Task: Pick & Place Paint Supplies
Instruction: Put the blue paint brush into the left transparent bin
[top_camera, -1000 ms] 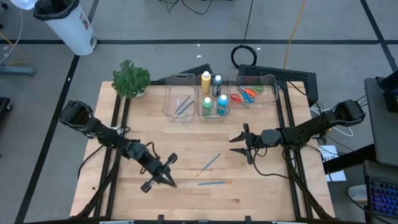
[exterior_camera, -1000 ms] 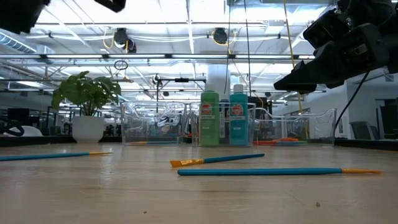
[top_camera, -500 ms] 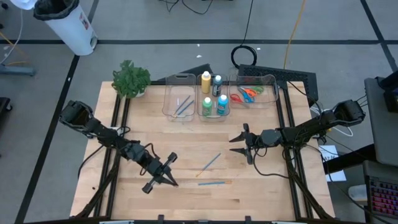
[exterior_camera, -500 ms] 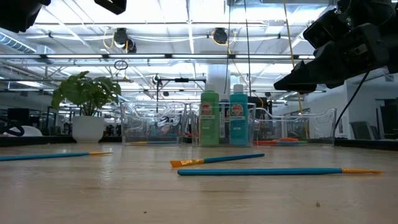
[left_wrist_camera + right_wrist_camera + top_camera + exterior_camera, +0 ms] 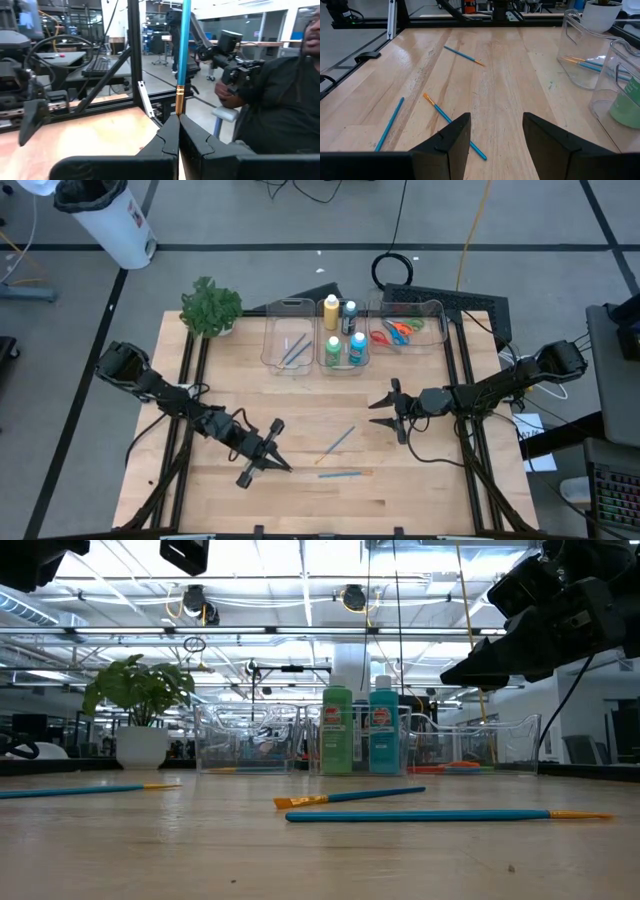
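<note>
My left gripper hovers over the table's near middle, shut on a thin blue paintbrush. Two more blue brushes lie flat on the wood to its right. A third brush also lies on the table. My right gripper hangs open above the table's right half, with nothing between its fingers. At the far edge, one clear bin holds brushes. The second bin holds paint bottles, and the third holds scissors. My left gripper pinches the paintbrush between its two fingertips, just below the orange ferrule. The end beyond the ferrule is hidden between the fingers. The fingers point level and lie across the brush. The blue handle rises above them, clear of the table.
A potted leafy plant stands at the far left corner. Bare wood lies along the near edge. In the left wrist view a person in dark clothes sits beyond the table.
My left gripper has swung a little toward the table's right edge without leaving its place, and it stays shut on the brush. The brushes on the table have not moved.
</note>
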`<state>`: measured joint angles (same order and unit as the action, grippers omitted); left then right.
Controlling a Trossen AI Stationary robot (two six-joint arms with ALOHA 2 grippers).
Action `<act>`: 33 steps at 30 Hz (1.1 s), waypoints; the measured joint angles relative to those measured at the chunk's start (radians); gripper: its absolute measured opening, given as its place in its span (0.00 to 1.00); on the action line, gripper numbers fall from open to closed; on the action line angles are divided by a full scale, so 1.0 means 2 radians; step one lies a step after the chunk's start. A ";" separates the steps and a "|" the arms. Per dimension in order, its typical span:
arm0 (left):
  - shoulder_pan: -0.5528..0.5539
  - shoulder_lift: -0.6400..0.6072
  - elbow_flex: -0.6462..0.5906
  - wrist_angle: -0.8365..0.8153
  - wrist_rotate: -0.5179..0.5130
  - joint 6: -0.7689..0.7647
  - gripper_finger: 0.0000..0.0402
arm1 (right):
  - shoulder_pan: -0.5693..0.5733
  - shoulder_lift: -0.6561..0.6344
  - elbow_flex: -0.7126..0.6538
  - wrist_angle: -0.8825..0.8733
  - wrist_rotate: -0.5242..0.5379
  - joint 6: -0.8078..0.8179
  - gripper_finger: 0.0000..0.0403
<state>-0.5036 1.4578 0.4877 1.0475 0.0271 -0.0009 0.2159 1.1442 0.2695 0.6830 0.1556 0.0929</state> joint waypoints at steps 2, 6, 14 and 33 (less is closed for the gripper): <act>0.000 0.000 0.000 0.000 -0.008 0.001 0.01 | 0.000 0.000 0.000 0.000 0.000 0.000 0.42; 0.001 0.000 0.000 0.000 -0.035 0.004 0.00 | 0.000 0.000 0.000 0.000 0.000 0.000 0.42; 0.016 0.000 0.000 0.000 -0.071 -0.011 0.01 | 0.000 0.000 0.000 0.000 0.000 0.000 0.42; 0.026 0.000 0.000 -0.004 -0.136 -0.017 0.01 | 0.000 0.000 0.000 -0.002 0.000 0.000 0.42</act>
<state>-0.4511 1.4578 0.4877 1.0401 -0.2451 -0.0347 0.2157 1.1442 0.2695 0.6781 0.1555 0.0933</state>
